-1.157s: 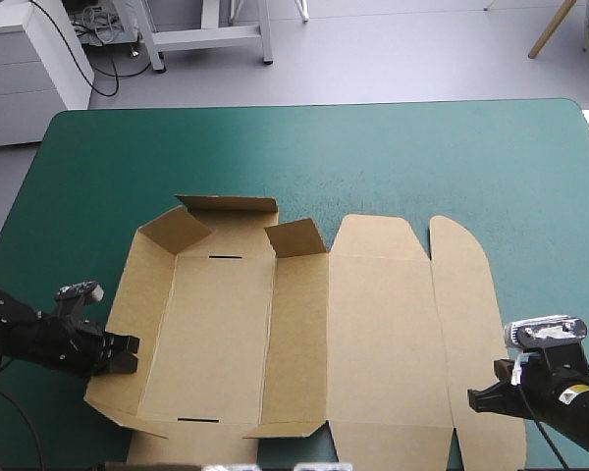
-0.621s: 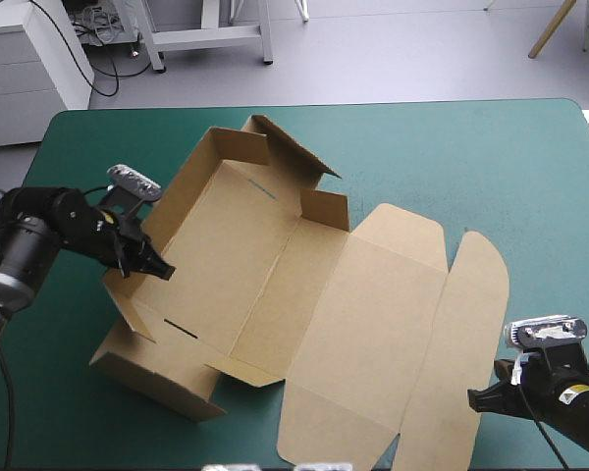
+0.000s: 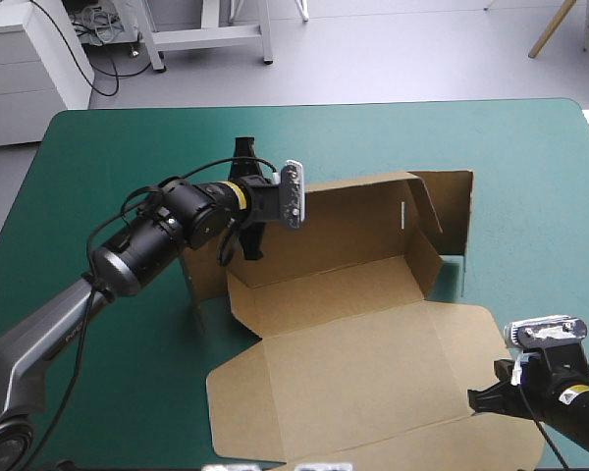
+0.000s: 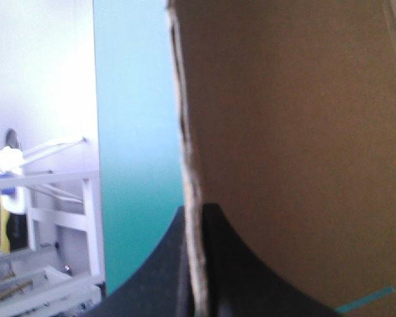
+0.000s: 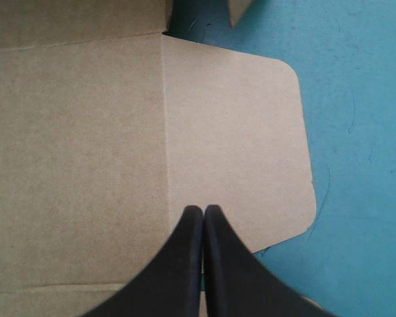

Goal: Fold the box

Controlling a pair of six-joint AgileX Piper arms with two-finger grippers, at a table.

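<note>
The teal-green table (image 3: pixel 530 167) carries the box (image 3: pixel 344 285) at its middle and right part. The box's walls are raised on the far side, and its lid (image 3: pixel 373 383) lies flat toward the near edge. The left arm (image 3: pixel 157 240) comes from the near left corner in a long bend, with the wrist turned sideways at the box's left end. The left gripper (image 4: pixel 197 211) is clenched on a wall's edge (the board stands between the fingers). The right gripper (image 5: pixel 202 210) is low at the near right, its fingers pressed together over the lid's rounded flap (image 5: pixel 251 132).
</note>
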